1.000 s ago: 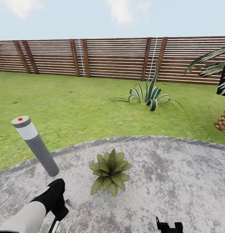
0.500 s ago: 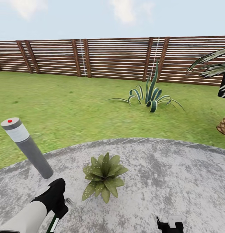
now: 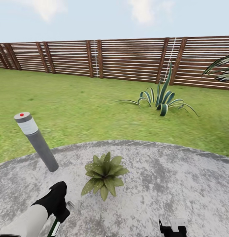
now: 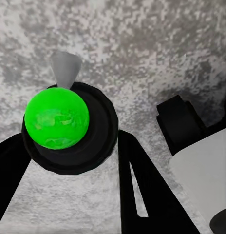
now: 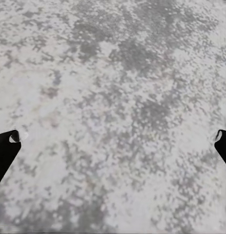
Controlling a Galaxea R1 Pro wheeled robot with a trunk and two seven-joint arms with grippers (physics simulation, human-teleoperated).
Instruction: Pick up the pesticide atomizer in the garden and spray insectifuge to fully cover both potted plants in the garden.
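On the patio [image 3: 167, 184] ahead of us sits one potted plant [image 3: 104, 175], beside a bollard [image 3: 36, 141]. Our left gripper [image 4: 69, 146] clamps the atomizer [image 4: 57, 117]; our right gripper [image 5: 113, 139] gapes wide, holding nothing.

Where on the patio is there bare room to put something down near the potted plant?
Bare paving spreads from the potted plant across to the lawn edge, above the right end effector. It is tighter between the plant and the grey bollard light, where the left end effector holds the atomizer.
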